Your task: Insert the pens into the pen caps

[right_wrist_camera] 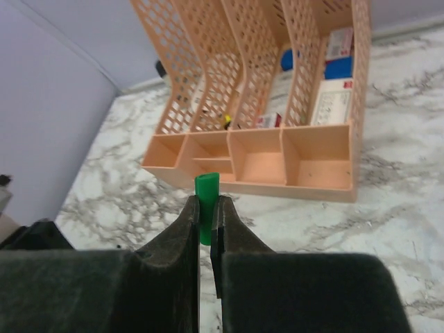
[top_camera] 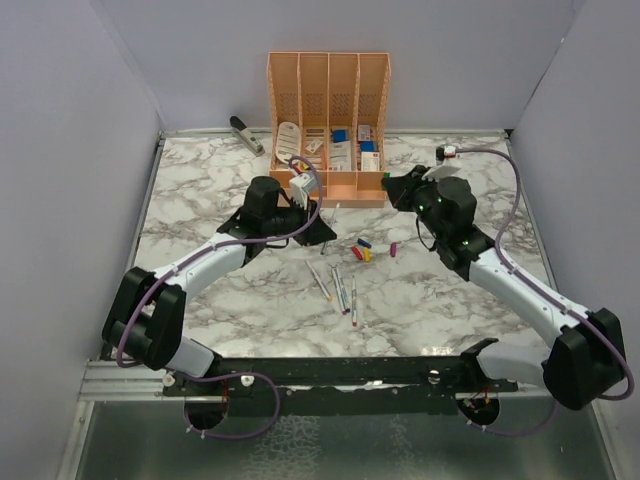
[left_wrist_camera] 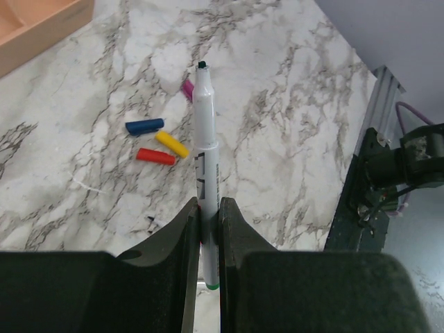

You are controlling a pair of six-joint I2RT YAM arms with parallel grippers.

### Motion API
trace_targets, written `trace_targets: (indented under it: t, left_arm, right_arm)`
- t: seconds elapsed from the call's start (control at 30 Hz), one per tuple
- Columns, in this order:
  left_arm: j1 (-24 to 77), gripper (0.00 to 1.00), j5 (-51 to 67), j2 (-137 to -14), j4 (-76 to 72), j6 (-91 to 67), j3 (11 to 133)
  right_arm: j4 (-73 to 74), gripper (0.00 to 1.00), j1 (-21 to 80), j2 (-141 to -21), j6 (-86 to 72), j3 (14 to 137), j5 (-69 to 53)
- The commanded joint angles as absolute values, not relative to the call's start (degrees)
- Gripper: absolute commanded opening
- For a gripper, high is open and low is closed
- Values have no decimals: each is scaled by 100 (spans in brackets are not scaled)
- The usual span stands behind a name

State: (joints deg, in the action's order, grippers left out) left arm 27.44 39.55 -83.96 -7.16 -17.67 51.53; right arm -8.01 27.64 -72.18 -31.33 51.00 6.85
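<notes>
My left gripper (left_wrist_camera: pixel 209 214) is shut on a whitish-grey pen (left_wrist_camera: pixel 206 132) with a dark green tip that points away from the wrist. It hangs above the marble table near the loose caps: blue (left_wrist_camera: pixel 144 126), yellow (left_wrist_camera: pixel 171 143), red (left_wrist_camera: pixel 155 156) and purple (left_wrist_camera: pixel 188 89). In the top view the left gripper (top_camera: pixel 323 236) is at mid-table. My right gripper (right_wrist_camera: pixel 206 208) is shut on the green cap (right_wrist_camera: pixel 206 196), which sticks out past the fingertips. In the top view the right gripper (top_camera: pixel 392 186) is just right of the organizer. Several more pens (top_camera: pixel 340 286) lie on the table in front of the caps (top_camera: pixel 364 250).
An orange mesh desk organizer (top_camera: pixel 328 130) with small boxes in its slots stands at the back centre; it also shows in the right wrist view (right_wrist_camera: pixel 277 152). A grey stapler-like tool (top_camera: pixel 246 135) lies at the back left. Walls close in the table on three sides.
</notes>
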Motion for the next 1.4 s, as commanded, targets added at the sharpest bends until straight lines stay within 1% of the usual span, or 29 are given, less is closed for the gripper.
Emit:
trace_targets:
  t: [0.0, 0.2, 0.33, 0.8, 0.97, 1.37]
  left_arm:
    - [2934, 0, 4652, -8144, -1812, -2253, 5080]
    - [3445, 0, 4538, -8207, -1864, -2332, 5434]
    - [3647, 0, 4379, -8221, -1988, -2472, 5501]
    - [3665, 0, 4119, -8263, -2074, -2654, 5592]
    - [3666, 0, 4221, -8310, -2147, -2723, 5661]
    - [3676, 0, 4372, -8364, -2272, -2847, 5700]
  right_arm:
    - [-2547, 1, 2751, -6635, -3142, 4537, -38]
    - [-3102, 1, 2749, -6401, -3493, 4300, -613]
    - [-3060, 1, 2749, -6378, -3537, 4354, -828]
    - [-2944, 1, 2750, -6016, -3582, 4138, -1171]
    - [-3305, 1, 2751, -5933, -3650, 3853, -1164]
    - [-4021, 2, 2751, -6052, -3847, 3641, -1004]
